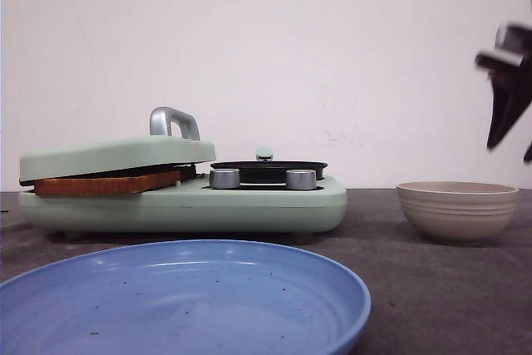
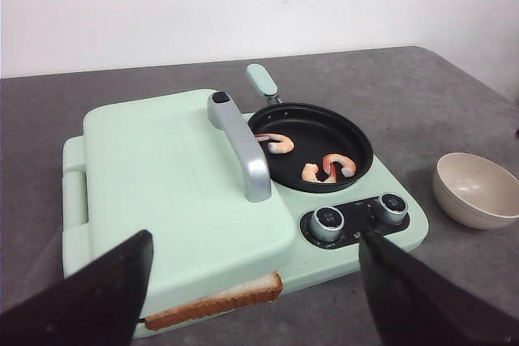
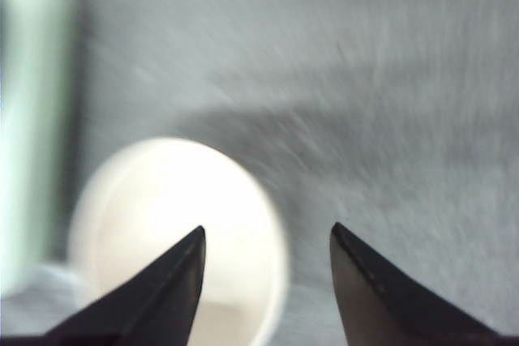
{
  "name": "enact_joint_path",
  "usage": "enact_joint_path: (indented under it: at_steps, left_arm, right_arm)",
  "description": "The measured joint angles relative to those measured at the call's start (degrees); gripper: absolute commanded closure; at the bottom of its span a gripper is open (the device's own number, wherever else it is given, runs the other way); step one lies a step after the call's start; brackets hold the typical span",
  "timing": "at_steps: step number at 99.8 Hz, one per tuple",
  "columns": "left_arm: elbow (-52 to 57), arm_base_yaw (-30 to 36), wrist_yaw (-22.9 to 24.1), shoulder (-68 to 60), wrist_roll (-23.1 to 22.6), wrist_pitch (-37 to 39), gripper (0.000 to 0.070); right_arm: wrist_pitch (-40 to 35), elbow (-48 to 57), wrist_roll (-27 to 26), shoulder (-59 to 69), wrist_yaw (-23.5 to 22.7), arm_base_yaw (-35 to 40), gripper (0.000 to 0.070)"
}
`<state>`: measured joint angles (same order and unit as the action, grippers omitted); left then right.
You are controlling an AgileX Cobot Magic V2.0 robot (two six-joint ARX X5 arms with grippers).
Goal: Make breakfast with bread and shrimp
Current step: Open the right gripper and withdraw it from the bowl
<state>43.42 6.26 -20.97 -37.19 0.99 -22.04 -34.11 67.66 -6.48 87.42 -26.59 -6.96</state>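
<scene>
A mint-green breakfast maker (image 1: 249,205) stands on the table; it also shows in the left wrist view (image 2: 178,192). Its lid is down on bread (image 1: 108,183), whose brown crust edge sticks out at the front (image 2: 215,301). Three shrimp (image 2: 324,168) lie in its black pan (image 2: 312,145). My left gripper (image 2: 255,261) is open and empty, above the maker's front edge. My right gripper (image 1: 515,143) hangs high at the far right, open and empty, above the beige bowl (image 1: 457,209); its view is blurred, with the bowl (image 3: 178,232) below the jaws (image 3: 268,241).
A blue plate (image 1: 183,301) lies at the table's front. Two silver knobs (image 2: 328,220) sit on the maker's front panel. The lid has a silver handle (image 2: 239,143). The beige bowl (image 2: 474,190) looks empty. A white wall stands behind the table.
</scene>
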Motion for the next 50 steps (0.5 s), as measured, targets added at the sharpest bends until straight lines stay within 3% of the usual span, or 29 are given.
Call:
enact_joint_path:
  at_steps: [14,25,43,50]
  left_arm:
    - [0.0,0.0,0.0,0.0,0.0,0.0,0.0267]
    - [0.0,0.0,0.0,0.0,0.0,0.0,0.0267]
    - [0.0,0.0,0.0,0.0,0.0,0.0,0.0268]
    - [0.0,0.0,0.0,0.0,0.0,-0.02,0.0279]
  right_arm:
    - [2.21,0.0,-0.66,-6.58,-6.36,0.42,0.0421]
    - [3.5,0.0,-1.62,-12.07,-8.39,1.88,0.0458]
    - [3.74,0.0,-2.58,-20.22,-8.57,4.79,0.0693]
    - [3.76,0.0,-2.6,-23.12,-8.57,5.9,0.07]
